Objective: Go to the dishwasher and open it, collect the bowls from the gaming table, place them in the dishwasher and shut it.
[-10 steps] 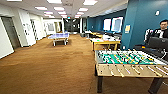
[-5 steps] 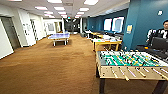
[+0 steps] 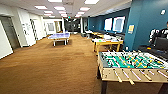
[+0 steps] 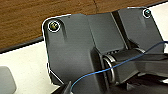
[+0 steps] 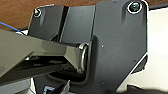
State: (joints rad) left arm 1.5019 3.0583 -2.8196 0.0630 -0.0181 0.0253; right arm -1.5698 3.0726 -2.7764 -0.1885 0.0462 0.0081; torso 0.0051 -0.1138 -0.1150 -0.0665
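- Open brown carpet (image 3: 50, 67) runs ahead and to the left.
- A foosball table (image 3: 132, 66) blocks the near right.
- A yellow-framed table (image 3: 107, 43) stands just beyond it.
- A blue ping-pong table (image 3: 59, 37) stands far ahead.

From my head camera I count one table-football table (image 3: 132, 65) with a green field near me on the right, one yellow-framed gaming table (image 3: 108, 43) beyond it, one blue table-tennis table (image 3: 59, 36) far down the brown carpet (image 3: 50, 67), and one person (image 3: 163, 32) seated at the right edge.
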